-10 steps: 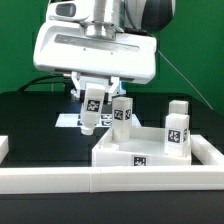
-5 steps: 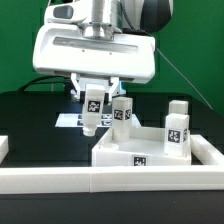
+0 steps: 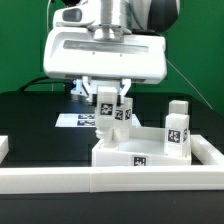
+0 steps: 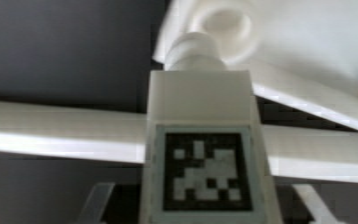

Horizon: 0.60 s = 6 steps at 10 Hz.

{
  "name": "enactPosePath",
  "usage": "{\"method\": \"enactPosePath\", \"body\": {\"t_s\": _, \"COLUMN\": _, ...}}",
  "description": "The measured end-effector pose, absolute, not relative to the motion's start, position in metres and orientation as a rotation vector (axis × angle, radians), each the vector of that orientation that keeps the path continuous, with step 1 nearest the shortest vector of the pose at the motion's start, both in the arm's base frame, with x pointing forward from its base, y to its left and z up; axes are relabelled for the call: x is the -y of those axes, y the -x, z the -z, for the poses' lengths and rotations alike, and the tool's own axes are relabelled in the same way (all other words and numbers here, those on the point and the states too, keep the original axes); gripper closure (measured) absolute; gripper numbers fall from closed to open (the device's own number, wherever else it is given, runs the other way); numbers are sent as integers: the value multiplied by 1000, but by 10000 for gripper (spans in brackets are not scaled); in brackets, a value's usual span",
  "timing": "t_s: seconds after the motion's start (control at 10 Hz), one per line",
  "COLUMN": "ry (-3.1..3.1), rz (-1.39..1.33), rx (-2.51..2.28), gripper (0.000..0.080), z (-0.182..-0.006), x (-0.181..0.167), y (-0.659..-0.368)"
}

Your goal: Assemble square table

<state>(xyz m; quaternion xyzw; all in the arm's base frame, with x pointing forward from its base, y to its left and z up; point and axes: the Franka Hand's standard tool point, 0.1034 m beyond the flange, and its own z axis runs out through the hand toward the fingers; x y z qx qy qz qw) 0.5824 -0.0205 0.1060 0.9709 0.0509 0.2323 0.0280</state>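
The claw (image 3: 107, 108) pinches a white leg (image 3: 106, 112) upright by its upper end, over the square top (image 3: 150, 150) near the tabletop's front rail. The leg looks light, rigid, smooth plastic; flat sides grip best.

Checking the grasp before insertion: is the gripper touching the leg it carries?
Touching. In the exterior view the gripper fingers close on the tagged leg, holding it clear of the table top; the wrist view shows the leg hanging straight below.

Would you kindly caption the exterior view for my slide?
Gripper holds a leg above the tabletop, beside three mounted legs.
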Motion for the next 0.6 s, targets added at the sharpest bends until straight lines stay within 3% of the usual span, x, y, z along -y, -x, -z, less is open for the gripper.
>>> {"method": "enactPosePath", "body": {"t_s": 0.6, "ry": -3003, "rz": -706, "rx": -159, "gripper": 512, "z": -101, "x": 18, "y": -582}}
